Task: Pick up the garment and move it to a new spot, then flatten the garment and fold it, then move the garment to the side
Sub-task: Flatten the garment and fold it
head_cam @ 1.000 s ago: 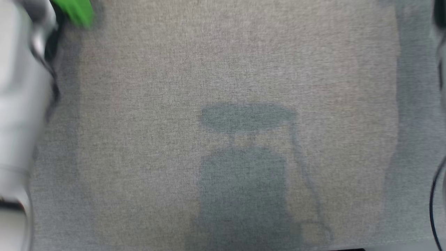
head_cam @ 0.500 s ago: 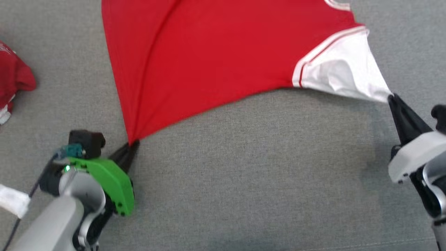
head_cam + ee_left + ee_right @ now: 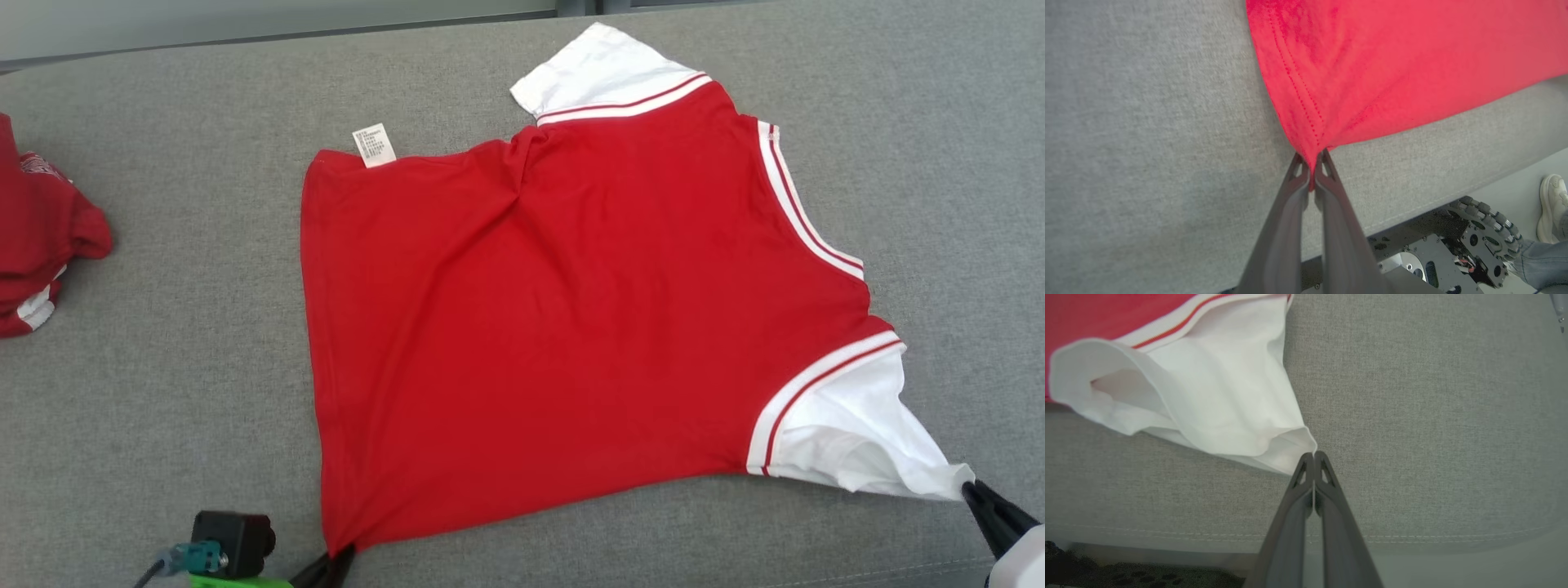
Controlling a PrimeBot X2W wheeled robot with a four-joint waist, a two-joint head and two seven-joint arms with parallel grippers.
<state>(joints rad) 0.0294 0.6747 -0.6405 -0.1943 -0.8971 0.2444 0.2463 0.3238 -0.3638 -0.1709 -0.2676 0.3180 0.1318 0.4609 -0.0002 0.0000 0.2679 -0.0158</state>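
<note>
Red shirt [image 3: 571, 327] is spread on the grey cushion [image 3: 188, 408], hem on the left, collar on the right. Left gripper [image 3: 1312, 165] is clamped on the near hem corner, with red cloth pinched between its fingers. Right gripper [image 3: 1314, 456] is closed on the tip of the near white sleeve [image 3: 849, 441]. Both corners are pulled to points. Tag [image 3: 374, 145] sits at the far hem corner. Second red garment [image 3: 41, 237] is bunched at far left, well apart.

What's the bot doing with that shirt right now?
The robot has the red shirt spread on the grey cushion. Its left gripper pinches the near hem corner; its right gripper pinches the tip of the near white sleeve, pulling that edge taut. Mostly flat, not yet folded. Another red garment lies bunched at the left.
</note>
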